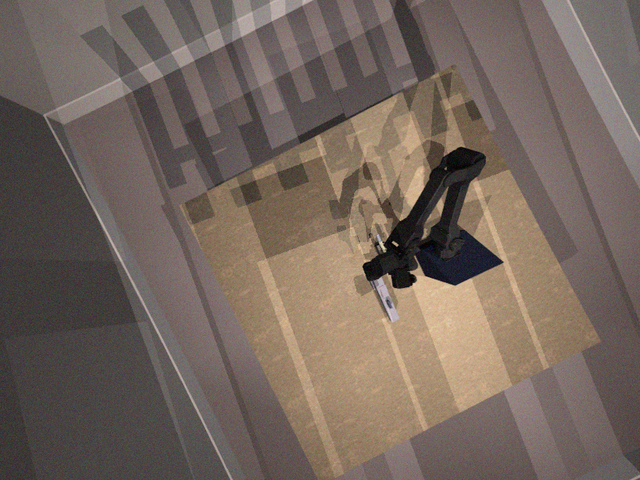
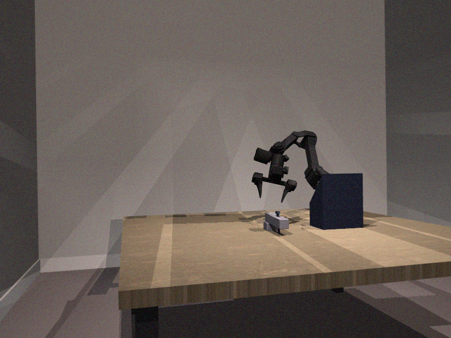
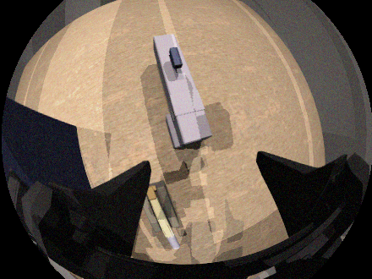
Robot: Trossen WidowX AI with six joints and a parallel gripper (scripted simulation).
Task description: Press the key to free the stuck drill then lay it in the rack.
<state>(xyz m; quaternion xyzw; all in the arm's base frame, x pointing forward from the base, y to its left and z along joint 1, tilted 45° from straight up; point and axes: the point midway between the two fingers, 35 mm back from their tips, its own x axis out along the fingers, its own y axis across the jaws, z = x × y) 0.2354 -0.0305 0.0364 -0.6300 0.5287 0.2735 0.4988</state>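
A long pale lavender holder (image 1: pixel 381 290) (image 2: pixel 273 219) (image 3: pixel 183 95) stands on the table, with a dark blue key (image 1: pixel 389 302) (image 2: pixel 277 213) (image 3: pixel 176 57) on top. The slim pale yellow drill (image 1: pixel 381 244) (image 3: pixel 161 217) has an orange end and a lavender end. In the wrist view it lies between the two low grey walls of the rack (image 3: pixel 170 207), its lavender end reaching past them. My gripper (image 2: pixel 271 199) (image 3: pixel 205 162) is wide open and empty, above the table and clear of holder and drill. The exterior view does not clearly show the drill or rack.
A dark blue block (image 1: pixel 460 265) (image 2: pixel 340 202) (image 3: pixel 42 145) under the arm's base stands to the right of the holder in the top and exterior views and at the left in the wrist view. The wooden table (image 1: pixel 361 361) (image 2: pixel 218 254) carries striped shadows.
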